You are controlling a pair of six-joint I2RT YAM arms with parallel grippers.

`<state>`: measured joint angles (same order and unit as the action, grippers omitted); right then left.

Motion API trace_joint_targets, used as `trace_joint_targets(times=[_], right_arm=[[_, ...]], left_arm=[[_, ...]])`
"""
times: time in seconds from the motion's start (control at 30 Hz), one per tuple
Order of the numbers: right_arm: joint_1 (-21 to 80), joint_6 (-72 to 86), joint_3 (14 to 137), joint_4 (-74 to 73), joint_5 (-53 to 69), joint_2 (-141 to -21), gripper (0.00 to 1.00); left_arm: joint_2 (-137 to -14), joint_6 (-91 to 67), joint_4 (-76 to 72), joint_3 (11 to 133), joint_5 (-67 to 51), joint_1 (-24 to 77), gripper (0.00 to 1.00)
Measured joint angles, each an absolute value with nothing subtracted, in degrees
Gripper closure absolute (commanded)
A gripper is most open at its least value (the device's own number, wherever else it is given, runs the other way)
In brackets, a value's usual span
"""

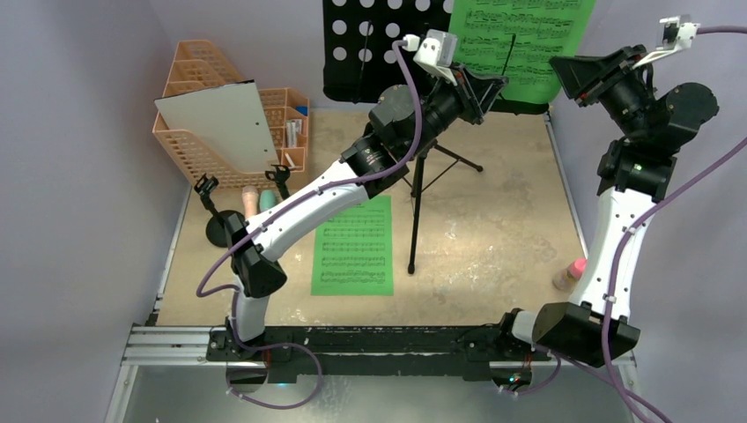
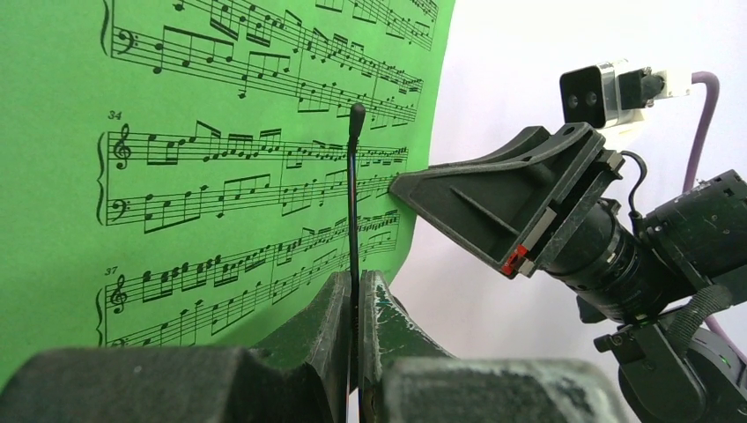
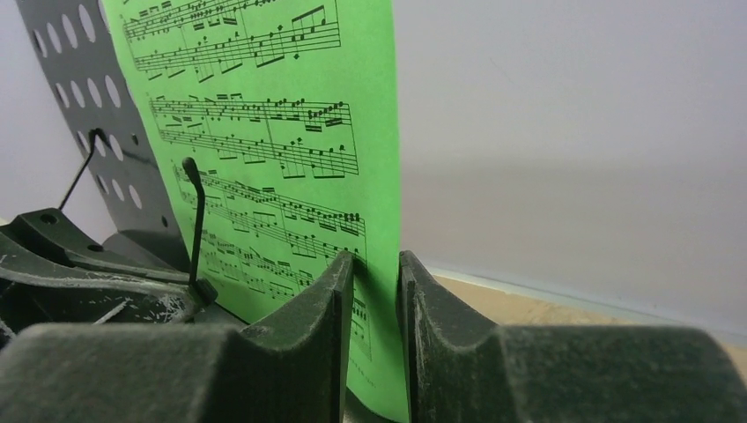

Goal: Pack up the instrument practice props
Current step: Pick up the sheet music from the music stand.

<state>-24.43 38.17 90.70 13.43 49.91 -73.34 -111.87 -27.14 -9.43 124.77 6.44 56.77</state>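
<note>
top: high, rear, looks down on whole table | wrists: close-up, facing upright green sheet | shared: that sheet

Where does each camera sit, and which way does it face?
Top external: above and behind the bases, looking down at the tan tabletop; left arm and right arm show.
Left wrist: faces the upright green sheet-music page; left pincer shut on a thin black wire page holder.
Right wrist: faces that page's edge inside the open right pincer.
Shared: both wrist views show page and wire.
</note>
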Motion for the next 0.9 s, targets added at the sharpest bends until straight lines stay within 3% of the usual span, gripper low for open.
trace_joint_targets(times=[0.4, 0.57, 0.9], right_arm=[[-24.4, 33.4, 91.4, 7.1, 44.8, -71.4, 0.89], [-24.5, 32.0, 92.4, 5.2, 43.4, -71.2, 1.00], [-24.5, 28.2, 96.5, -1.7, 36.5, -70.8, 1.00]], left_arm=[[-110.1, -25.3, -9.0, 122.1, 8.6, 56.8, 1.00], [-109.8, -24.7, -9.0, 121.5, 9.2, 56.9, 1.00], [-109.1, -24.4, -9.4, 120.3, 10.3, 57.1, 1.00]])
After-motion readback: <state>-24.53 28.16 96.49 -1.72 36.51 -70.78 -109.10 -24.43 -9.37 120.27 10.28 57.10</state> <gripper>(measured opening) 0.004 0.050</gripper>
